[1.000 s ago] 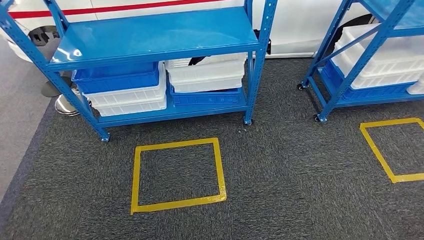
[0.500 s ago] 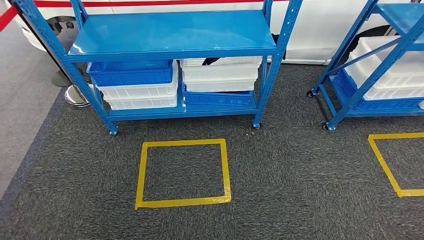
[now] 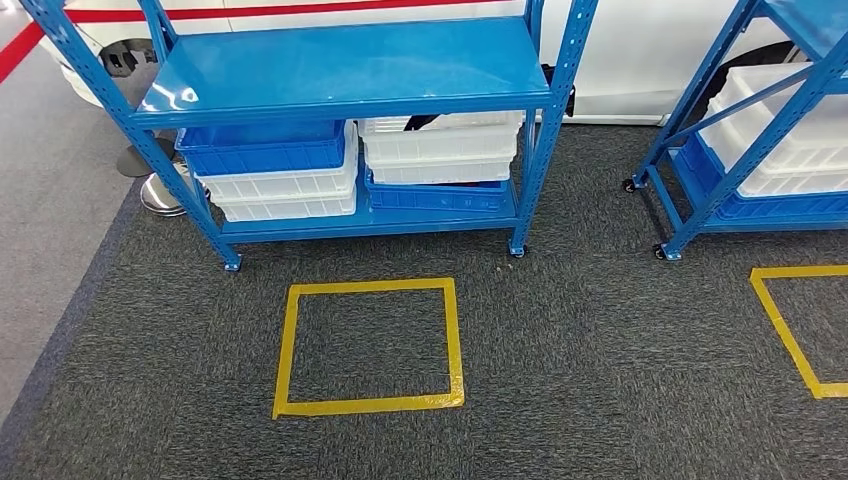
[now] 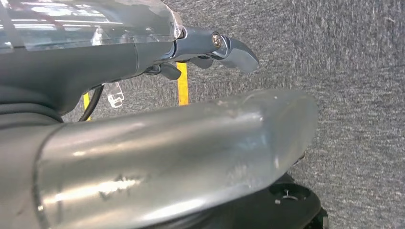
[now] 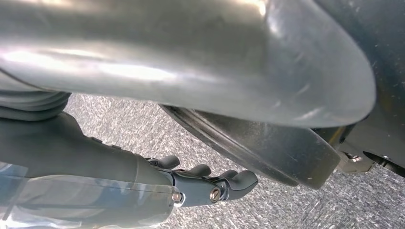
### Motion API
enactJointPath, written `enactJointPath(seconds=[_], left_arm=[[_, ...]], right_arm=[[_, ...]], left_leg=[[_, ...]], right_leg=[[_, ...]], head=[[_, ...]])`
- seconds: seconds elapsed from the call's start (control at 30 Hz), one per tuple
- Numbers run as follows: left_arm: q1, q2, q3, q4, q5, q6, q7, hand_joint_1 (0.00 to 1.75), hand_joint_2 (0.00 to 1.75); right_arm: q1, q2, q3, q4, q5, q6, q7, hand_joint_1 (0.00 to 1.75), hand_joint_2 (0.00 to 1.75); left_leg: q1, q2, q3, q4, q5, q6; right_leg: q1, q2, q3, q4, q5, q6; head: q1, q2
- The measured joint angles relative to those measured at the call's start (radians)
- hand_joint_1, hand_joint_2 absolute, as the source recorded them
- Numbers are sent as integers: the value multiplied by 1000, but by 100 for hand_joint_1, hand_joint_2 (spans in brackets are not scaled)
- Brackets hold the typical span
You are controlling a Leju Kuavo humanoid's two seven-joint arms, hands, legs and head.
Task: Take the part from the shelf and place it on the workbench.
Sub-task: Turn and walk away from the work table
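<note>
Shelf (image 3: 340,65), a blue steel rack, stands on the dark carpet (image 3: 600,350) well ahead of both hands, its upper board bare and shiny. On its lower level sit stacked bins: a blue bin (image 3: 262,150) over white ones on one side, white bins (image 3: 440,150) over a blue one on the other. A dark object (image 3: 420,122) pokes out of the topmost white bin; whether that is the part cannot be told. A yellow tape square (image 3: 455,340) lies on the carpet between the shelf and the hands. The left hand (image 4: 205,47) hangs low over the carpet, fingers loosely extended and only slightly bent, holding nothing, with a strip of yellow tape just beyond its fingertips. The right hand (image 5: 210,183) hangs the same way over the carpet, fingers relaxed and bare. A second rack (image 3: 720,150) with white and blue bins stands farther off on the right hand's side.
</note>
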Motion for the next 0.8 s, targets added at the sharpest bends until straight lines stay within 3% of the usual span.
enactJointPath(seconds=[0.1, 0.27, 0.73, 0.8], left_arm=[[0, 0, 3, 0, 4, -3, 1, 0, 0], [-1, -2, 19, 0, 18, -18, 3, 0, 0], [0, -8, 39, 0, 4, -15, 13, 0, 0], [0, -8, 42, 0, 4, -16, 14, 0, 87]], right_arm=[[0, 0, 0, 0, 0, 0, 0, 0, 0], [0, 0, -3, 0, 0, -4, -8, 0, 0], [1, 0, -13, 0, 24, -5, -11, 0, 0], [1, 0, -13, 0, 24, -4, -9, 0, 0]], left_leg=[[1, 0, 0, -1, 0, -9], [0, 0, 0, 0, -2, -14], [-2, 0, -2, 6, -5, -12], [-2, 0, -2, 6, -5, -12]], right_leg=[[0, 0, 0, 0, 0, 0], [0, 0, 1, 0, 0, 0], [-3, 0, 3, 0, 0, 1], [-3, 0, 3, -1, 0, 1]], head=[[0, 0], [1, 0], [0, 0], [0, 0]])
